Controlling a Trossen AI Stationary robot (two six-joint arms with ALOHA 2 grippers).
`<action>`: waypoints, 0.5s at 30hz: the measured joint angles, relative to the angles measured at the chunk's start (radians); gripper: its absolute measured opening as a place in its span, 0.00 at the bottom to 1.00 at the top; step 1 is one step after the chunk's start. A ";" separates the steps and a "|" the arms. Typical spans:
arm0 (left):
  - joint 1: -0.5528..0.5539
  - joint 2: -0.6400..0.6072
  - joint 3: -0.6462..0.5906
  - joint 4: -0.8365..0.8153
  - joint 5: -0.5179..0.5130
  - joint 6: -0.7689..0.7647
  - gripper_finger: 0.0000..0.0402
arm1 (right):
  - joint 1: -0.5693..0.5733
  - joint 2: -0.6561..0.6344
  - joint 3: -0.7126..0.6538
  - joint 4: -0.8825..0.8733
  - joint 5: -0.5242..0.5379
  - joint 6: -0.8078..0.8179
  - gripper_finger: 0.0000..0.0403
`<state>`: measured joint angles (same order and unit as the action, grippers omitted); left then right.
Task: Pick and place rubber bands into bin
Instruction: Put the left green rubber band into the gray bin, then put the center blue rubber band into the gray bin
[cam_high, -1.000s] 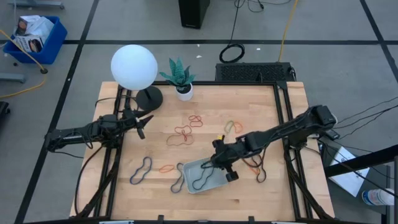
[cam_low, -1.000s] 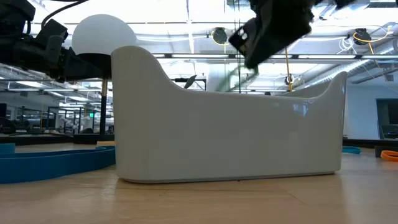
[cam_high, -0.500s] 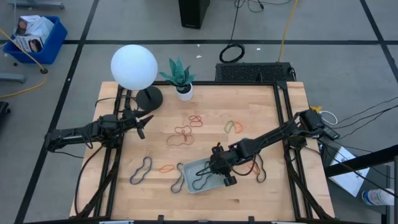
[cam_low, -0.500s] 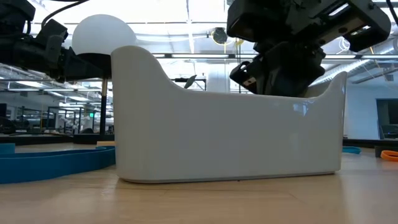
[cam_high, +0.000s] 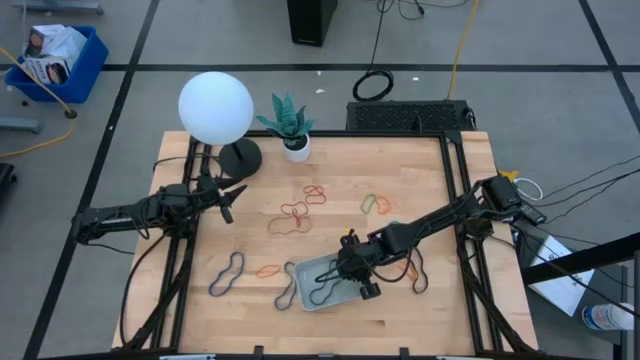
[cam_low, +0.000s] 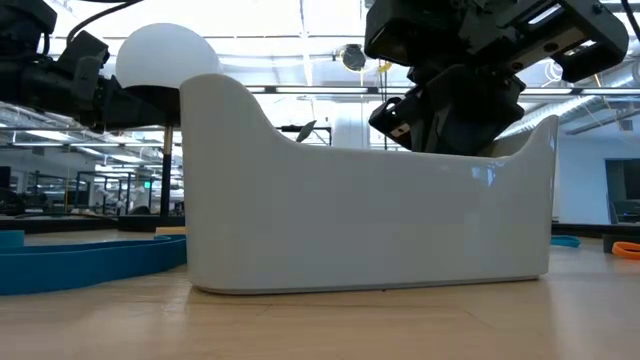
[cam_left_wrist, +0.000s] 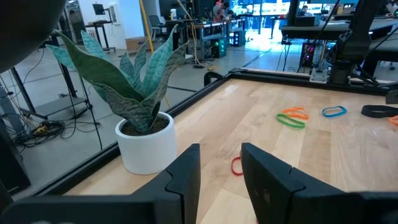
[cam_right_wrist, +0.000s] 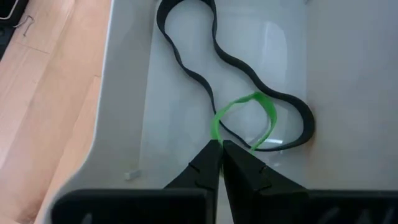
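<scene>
From the high view, my right gripper (cam_high: 352, 268) is down inside the bin (cam_high: 305, 298), which sits at the near middle of the tabletop (cam_high: 420, 160). A black rubber band (cam_high: 322, 292) already lies in it. More rubber bands are scattered loose: red ones (cam_high: 292, 216) mid-table, an orange one (cam_high: 266, 271) and a dark one (cam_high: 227, 275) left of the bin. My left gripper (cam_high: 226, 196) waits over the left edge, near the lamp (cam_high: 216, 107).

In the low view, the bin's pale wall (cam_low: 380, 215) fills the frame and the right arm's wrist hangs behind its rim; I can't see inside.

In the left wrist view, the idle gripper's fingers (cam_left_wrist: 183, 177) stand partly apart, holding nothing, facing a potted plant (cam_left_wrist: 140, 118).

In the right wrist view, the fingers (cam_right_wrist: 208, 162) are pinched almost together on the edge of a green rubber band (cam_right_wrist: 245, 121), whose loop rests on the bin floor across the black band.

I judge these bands weightless, limp and slightly grippy; they lie flat, so a pinch must take one strand, and a released band may cling to a finger.
</scene>
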<state>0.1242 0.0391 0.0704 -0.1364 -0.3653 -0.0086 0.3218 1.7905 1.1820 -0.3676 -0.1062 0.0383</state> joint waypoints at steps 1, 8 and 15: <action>0.000 0.000 0.000 0.000 0.000 0.000 0.31 | 0.000 0.000 0.000 0.000 0.000 0.000 0.06; 0.000 0.000 0.000 0.000 0.000 0.000 0.31 | 0.000 0.000 0.000 0.000 0.000 0.002 0.18; 0.000 0.000 0.000 0.000 0.000 0.000 0.31 | -0.017 -0.110 -0.001 -0.003 0.001 0.000 0.27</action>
<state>0.1244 0.0391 0.0704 -0.1364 -0.3653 -0.0086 0.3044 1.6800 1.1809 -0.3708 -0.1053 0.0382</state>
